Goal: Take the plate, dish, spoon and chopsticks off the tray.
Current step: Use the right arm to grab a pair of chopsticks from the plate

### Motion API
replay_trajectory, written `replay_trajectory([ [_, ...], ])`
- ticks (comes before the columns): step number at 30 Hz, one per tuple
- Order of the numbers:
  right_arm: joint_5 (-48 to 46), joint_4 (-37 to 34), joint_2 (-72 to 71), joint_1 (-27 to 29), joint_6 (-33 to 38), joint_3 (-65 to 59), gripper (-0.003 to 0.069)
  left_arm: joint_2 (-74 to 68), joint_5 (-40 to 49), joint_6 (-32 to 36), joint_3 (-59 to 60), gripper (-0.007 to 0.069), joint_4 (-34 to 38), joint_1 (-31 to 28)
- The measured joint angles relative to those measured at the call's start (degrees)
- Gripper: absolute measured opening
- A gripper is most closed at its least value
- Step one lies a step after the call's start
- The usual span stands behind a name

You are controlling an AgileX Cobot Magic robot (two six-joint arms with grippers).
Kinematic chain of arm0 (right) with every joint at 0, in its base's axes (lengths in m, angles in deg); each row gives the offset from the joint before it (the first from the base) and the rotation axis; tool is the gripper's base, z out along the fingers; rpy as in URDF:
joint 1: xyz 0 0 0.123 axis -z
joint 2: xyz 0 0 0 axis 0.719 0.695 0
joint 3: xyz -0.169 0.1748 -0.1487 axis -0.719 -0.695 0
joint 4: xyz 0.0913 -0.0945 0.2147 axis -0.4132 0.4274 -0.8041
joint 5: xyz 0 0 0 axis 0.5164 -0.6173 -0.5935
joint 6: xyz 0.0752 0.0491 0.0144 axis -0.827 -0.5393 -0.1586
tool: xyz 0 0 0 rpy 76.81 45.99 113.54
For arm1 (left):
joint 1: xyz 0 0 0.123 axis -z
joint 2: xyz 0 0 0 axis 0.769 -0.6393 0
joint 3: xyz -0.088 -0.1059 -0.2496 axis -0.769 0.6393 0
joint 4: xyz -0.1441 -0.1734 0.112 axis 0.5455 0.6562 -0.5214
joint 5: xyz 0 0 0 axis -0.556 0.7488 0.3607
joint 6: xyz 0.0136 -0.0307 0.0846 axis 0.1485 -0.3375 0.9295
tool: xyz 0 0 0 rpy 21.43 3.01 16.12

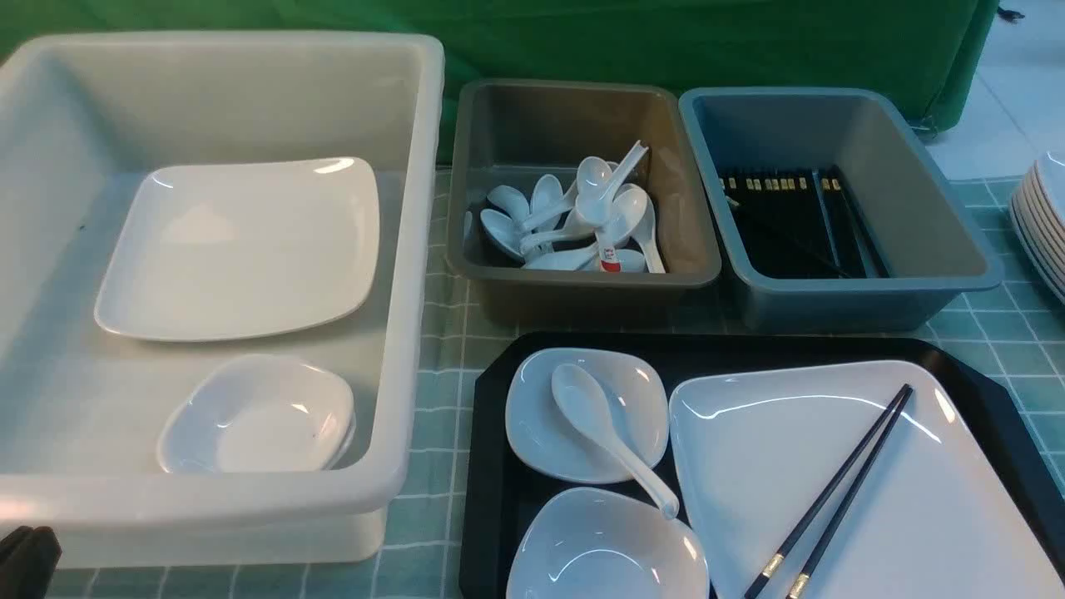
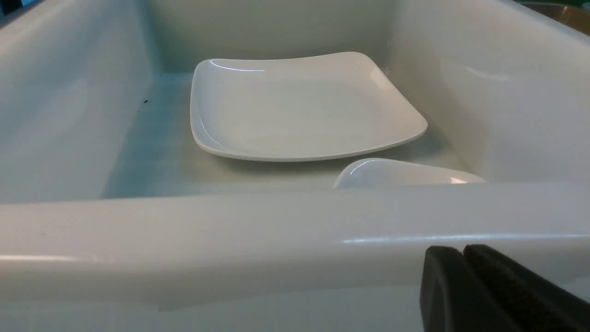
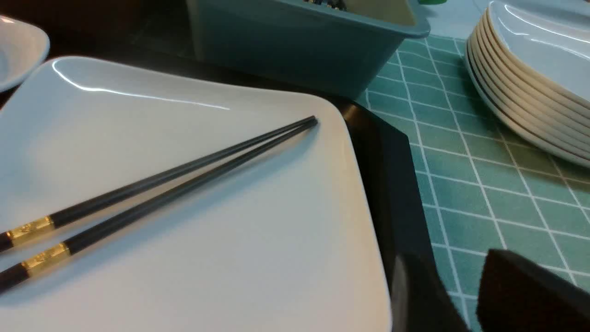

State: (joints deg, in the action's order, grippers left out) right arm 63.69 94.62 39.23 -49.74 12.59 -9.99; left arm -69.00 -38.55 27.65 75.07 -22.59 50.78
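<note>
Green checked tablecloth (image 1: pixel 433 416) over the table, green backdrop (image 1: pixel 666 42) behind.

Tray (image 1: pixel 491 499) sat at the near edge, right of centre. On it:
- Plate (image 1: pixel 749 499) filled the right part.
- Chopsticks (image 1: pixel 832 487) lay slantwise across the plate. Thin tips pointed to its far right corner, gold-banded ends toward the near edge.
- Dish (image 1: pixel 532 433) sat at the tray's far left, just beside the plate.
- Spoon (image 1: pixel 582 403) rested in the dish, bowl up. Its handle ran out over the rim toward the nearer dish (image 1: pixel 607 549).

Off the tray:
- White tub (image 1: pixel 416 249) stood at left, holding another square plate (image 1: pixel 241 249) and a small bowl (image 1: pixel 258 420).
- Grey tub (image 1: pixel 499 166) behind the tray held a heap of white spoons (image 1: pixel 582 216).
- Blue tub (image 1: pixel 915 183) next to it held black chopsticks in a row (image 1: pixel 790 216).
- Stack of plates (image 1: pixel 1044 216) sat at the far right edge of the table.

Left gripper (image 2: pixel 462 251) sat low outside the white tub's near wall, fingers pressed together with nothing between them.

Right gripper (image 3: pixel 454 272) showed in the wrist view only. It hung over the tray's right rim beside the plate, fingers spread apart and empty, with cloth visible through the gap.
</note>
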Motion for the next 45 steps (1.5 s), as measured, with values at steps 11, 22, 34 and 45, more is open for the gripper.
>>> replay_trajectory([
  [11,0.00,0.00,0.00,0.00,0.00,0.00,0.0242,0.00,0.00,0.06,0.00,0.0017,-0.36,0.00],
  [22,0.00,0.00,0.00,0.00,0.00,0.00,0.0242,0.00,-21.04,-6.38,0.00,0.0017,16.39,0.00],
  [34,23.11,-18.97,0.00,-0.97,-23.90,-0.06,0.0242,-1.42,-35.96,-28.57,-17.03,0.0017,13.95,0.00],
  [45,8.68,-17.02,4.24,-2.45,-30.03,11.42,0.0068,-34.19,32.30,-10.81,-54.41,0.0017,8.27,0.00],
])
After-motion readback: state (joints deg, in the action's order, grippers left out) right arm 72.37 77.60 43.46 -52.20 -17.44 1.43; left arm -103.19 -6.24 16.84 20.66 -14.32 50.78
